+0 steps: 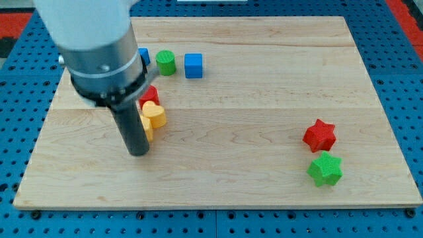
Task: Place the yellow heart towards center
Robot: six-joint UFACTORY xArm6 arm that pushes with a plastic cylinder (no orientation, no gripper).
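Note:
The yellow heart (155, 114) lies on the wooden board (264, 79) at the view's left, well left of the board's middle. A second yellow block (148, 127) sits just below-left of it, partly hidden by the rod. A red block (150, 94) touches the heart's top edge and is half hidden by the arm. My tip (138, 153) rests on the board just below-left of the yellow blocks, close to them.
A green cylinder (165, 62) and a blue cube (193, 65) stand at the view's top left; another blue block (143, 55) peeks out beside the arm. A red star (320, 135) and a green star (325, 169) lie at the right.

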